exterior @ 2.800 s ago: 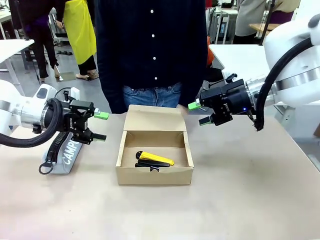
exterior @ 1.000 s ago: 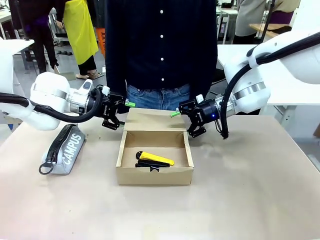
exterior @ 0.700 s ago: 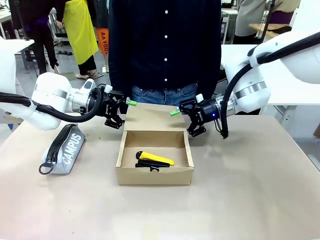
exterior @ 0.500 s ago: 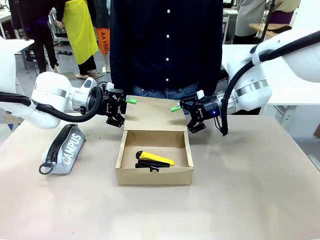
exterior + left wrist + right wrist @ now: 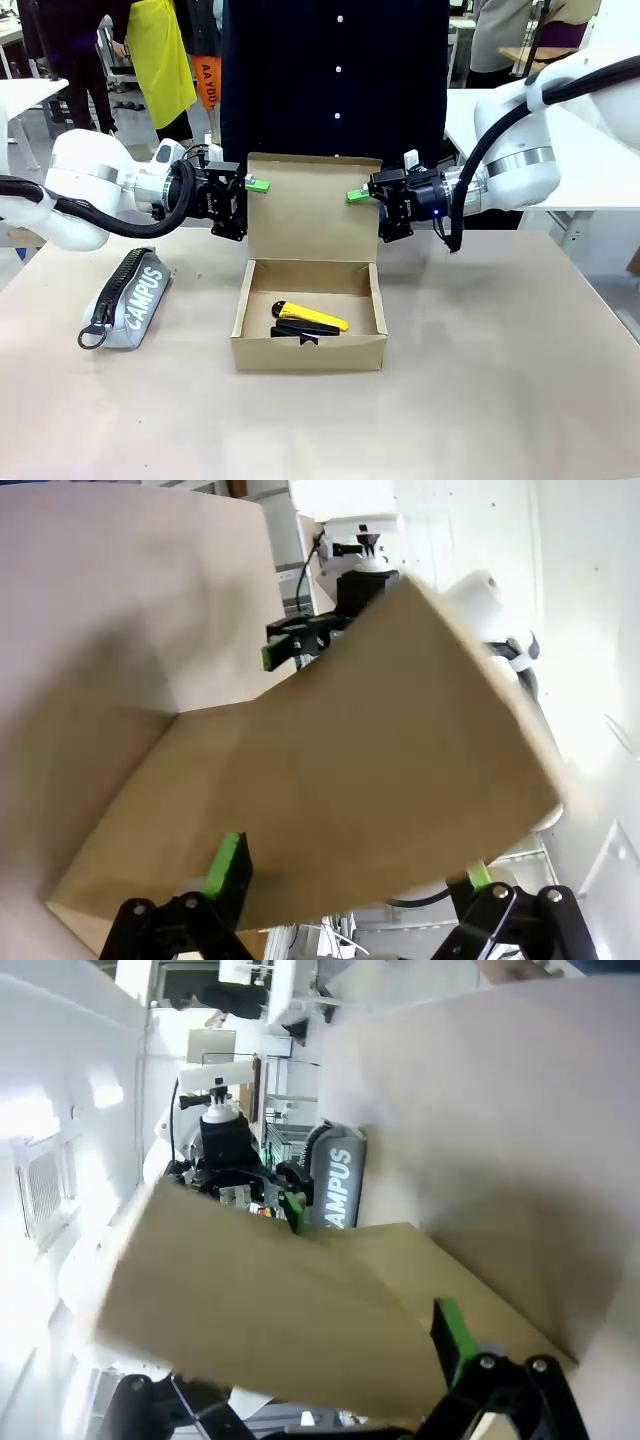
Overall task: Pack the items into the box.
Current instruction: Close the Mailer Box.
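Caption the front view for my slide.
Box with lid upright between left gripper and right gripper; knife and black object inside.

Looking at a robot lab, going by two white robot arms (image 5: 90,185) reaching over a big tan table (image 5: 480,380), more white tables (image 5: 25,95) sitting behind, and a person wearing a yellow apron (image 5: 165,60) standing farther back in a bright room.

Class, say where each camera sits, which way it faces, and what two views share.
Front view: robot's side of the table, facing the person; left gripper and right gripper flank the raised box lid.
Left wrist view: on that wrist, facing the lid; own fingers below.
Right wrist view: on that wrist, facing the lid; own fingers below.
Shared: both wrist views show the lid and the opposite gripper beyond.
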Controlling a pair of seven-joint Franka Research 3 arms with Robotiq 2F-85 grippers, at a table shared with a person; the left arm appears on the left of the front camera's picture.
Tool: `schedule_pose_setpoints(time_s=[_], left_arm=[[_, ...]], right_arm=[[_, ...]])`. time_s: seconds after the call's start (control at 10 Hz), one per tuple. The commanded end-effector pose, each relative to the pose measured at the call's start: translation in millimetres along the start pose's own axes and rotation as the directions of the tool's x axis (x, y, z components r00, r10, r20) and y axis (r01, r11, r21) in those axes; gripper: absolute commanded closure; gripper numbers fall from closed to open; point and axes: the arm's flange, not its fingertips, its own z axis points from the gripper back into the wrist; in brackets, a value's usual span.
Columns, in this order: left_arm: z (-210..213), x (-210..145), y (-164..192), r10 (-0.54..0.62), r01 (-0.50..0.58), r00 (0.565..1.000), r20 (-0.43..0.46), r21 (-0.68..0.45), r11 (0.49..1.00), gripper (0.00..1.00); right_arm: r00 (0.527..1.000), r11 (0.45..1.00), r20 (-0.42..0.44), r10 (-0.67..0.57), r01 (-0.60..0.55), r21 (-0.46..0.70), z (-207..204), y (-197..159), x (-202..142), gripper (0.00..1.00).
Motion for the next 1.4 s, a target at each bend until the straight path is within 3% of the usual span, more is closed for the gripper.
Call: schedule_pose_setpoints(time_s=[0.0,0.2,0.3,0.4,1.0,1.2,1.3], left_arm=[[-2.6,-24.2,-11.1,-0.071,0.072,0.997,0.02,-0.028,0.997,0.0],[-4.2,-28.6,-9.8,-0.08,0.081,0.995,0.052,-0.012,0.997,0.0],[-4.4,-26.3,-5.2,-0.028,0.028,0.998,0.063,-0.003,1.0,0.0],[-3.7,-21.7,-12.6,-0.058,0.059,0.998,0.013,-0.008,0.998,0.0],[-4.0,-21.8,-10.0,-0.053,0.053,0.998,0.026,-0.004,0.999,0.0],[-4.0,-41.5,-16.4,-0.185,0.184,0.983,0.018,0.029,0.982,0.0],[-5.6,-50.9,-20.1,-0.315,0.315,0.949,-0.01,0.037,0.948,0.0]], right_arm=[[0.989,0.99,0.047,0.137,-0.139,0.037,4.1,6.2,-23.7,0.0],[0.973,0.973,0.063,0.224,-0.226,0.035,3.4,8.8,-31.3,0.0],[0.992,0.993,0.028,0.12,-0.121,0.016,4.2,10.1,-13.3,0.0],[0.992,0.993,0.028,0.12,-0.121,0.016,4.2,10.1,-13.3,0.0],[0.99,0.99,0.032,0.138,-0.139,0.016,4.8,6.0,-20.1,0.0],[0.965,0.971,0.11,0.24,-0.237,-0.036,2.9,8.3,-27.0,0.0],[0.935,0.946,0.147,0.322,-0.315,-0.073,4.1,7.4,-34.9,0.0]])
